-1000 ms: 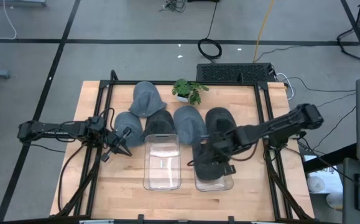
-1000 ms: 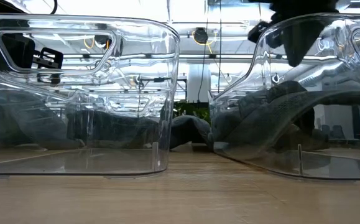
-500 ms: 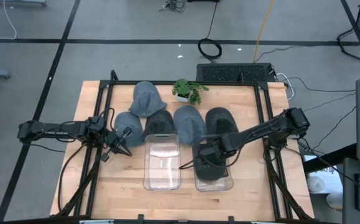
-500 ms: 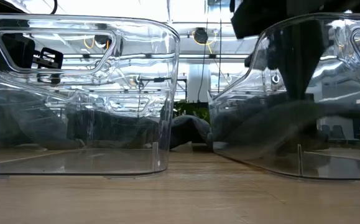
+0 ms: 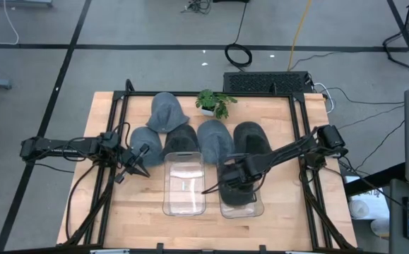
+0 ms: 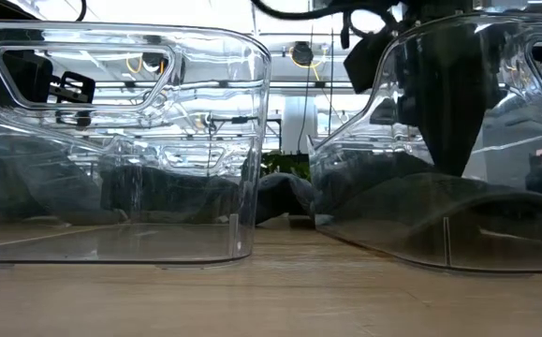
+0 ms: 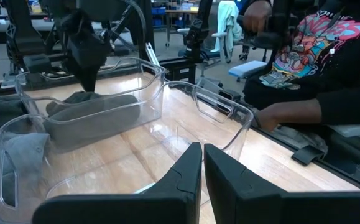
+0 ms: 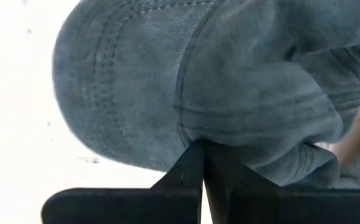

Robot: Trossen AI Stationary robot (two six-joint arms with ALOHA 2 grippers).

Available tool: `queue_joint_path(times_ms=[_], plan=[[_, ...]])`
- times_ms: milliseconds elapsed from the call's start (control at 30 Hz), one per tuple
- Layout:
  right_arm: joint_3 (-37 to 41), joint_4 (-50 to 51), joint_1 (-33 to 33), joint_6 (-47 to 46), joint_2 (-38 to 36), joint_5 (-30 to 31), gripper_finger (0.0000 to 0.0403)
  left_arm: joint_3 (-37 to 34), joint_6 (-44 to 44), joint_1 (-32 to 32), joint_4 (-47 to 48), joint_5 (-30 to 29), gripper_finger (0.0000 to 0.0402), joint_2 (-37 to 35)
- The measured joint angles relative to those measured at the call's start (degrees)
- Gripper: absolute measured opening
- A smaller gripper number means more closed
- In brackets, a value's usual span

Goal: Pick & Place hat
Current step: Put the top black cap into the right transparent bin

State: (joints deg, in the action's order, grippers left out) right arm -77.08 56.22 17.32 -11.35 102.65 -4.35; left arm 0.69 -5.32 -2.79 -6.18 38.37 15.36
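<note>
Right gripper (image 5: pixel 234 185) now sunk deeper into the right bin (image 5: pixel 258 209), fingers pinched on the hat (image 5: pixel 241 194), flattening it against the floor. Basically placed, just needs letting go. Left gripper (image 5: pixel 142 169) closed, parked beside the left bin (image 5: pixel 184 189).

Over the last second the right gripper (image 5: pixel 234 185) has gone lower into the right-hand clear bin (image 5: pixel 241 209), its fingers pinching the dark grey hat (image 5: pixel 238 194). The hat, earlier bunched high against the bin wall, now lies flatter on the bin floor. The right arm's elbow has dropped closer to the bin.
</note>
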Motion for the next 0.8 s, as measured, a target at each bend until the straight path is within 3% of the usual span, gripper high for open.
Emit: queue_joint_path(times_ms=[267, 433, 633, 800], plan=[[-0.02, -3.55, 2.69, -1.49, -5.67, 5.94, 0.0, 0.0, 0.0, -0.01, -0.02, 0.02, 0.0026, 0.0], [-0.06, -5.77, 5.8, -0.86, -3.52, 5.63, 0.0, 0.0, 0.0, -0.02, -0.04, 0.02, 0.0026, 0.02], [-0.1, -5.66, 5.64, -0.13, 0.57, 6.16, 0.0, 0.0, 0.0, -0.02, -0.05, 0.0, 0.0026, 0.02], [-0.04, -5.04, 5.33, 0.48, -0.16, 8.11, 0.0, 0.0, 0.0, -0.02, -0.25, 0.0, 0.0026, 0.0]])
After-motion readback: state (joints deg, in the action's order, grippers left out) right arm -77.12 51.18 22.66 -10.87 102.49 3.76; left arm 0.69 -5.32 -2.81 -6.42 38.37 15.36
